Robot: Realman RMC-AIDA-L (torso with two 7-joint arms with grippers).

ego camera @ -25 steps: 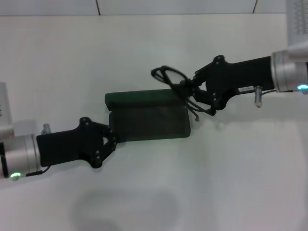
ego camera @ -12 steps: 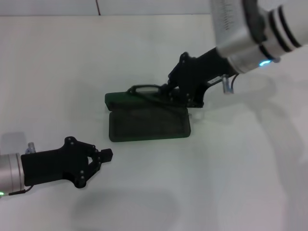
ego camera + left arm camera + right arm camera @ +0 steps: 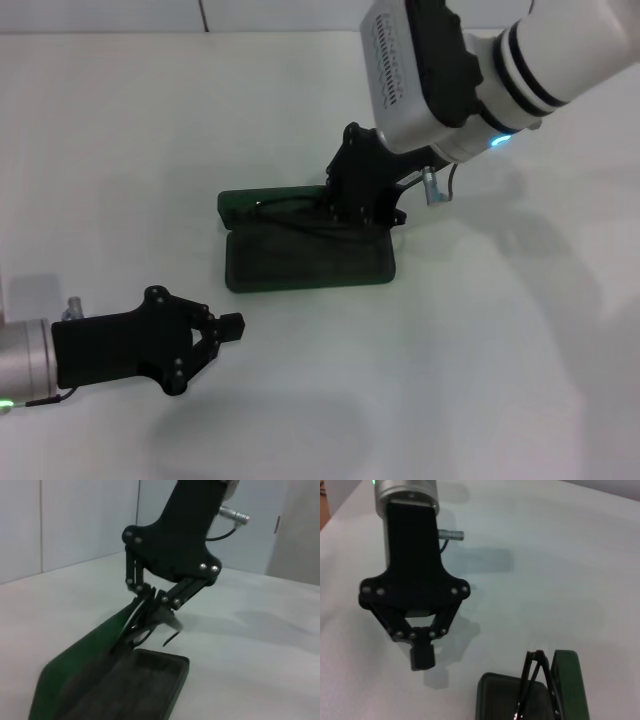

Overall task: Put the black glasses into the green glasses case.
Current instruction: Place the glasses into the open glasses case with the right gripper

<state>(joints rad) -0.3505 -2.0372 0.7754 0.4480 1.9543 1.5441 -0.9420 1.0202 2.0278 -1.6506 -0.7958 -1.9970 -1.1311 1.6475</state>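
**Right gripper held the black glasses over the open green case**

The green glasses case (image 3: 305, 255) lay open near the middle of a plain white table (image 3: 480, 360). Its lined tray faced up toward the robot and its lid (image 3: 250, 205) stood up along the far edge, at 12 o'clock of the tray. The grey lining showed in the tray, and the lid's outer shell read dark green.

The right gripper (image 3: 345, 212) reached down from 1 o'clock onto the far right part of the case. In the left wrist view its fingers (image 3: 150, 597) were drawn close together on the black glasses (image 3: 145, 627), pinching the thin frame. The glasses hung tilted just at the seam where lid met tray, with one slim temple tip curling free toward the table side. From the head camera only thin dark lines of the frame showed along the hinge edge, from the lid's left part to the gripper. The right wrist view showed the folded frame (image 3: 532, 685) standing on edge between tray and lid. Whether the frame touched the lining could not be told.

The left gripper (image 3: 232, 324) hovered over bare table at 7 o'clock of the case, well apart from it. Its fingers were closed together with nothing between them, as the right wrist view also showed (image 3: 422, 655).

Pale wall panels (image 3: 75, 525) with vertical seams rose behind the table's far edge.
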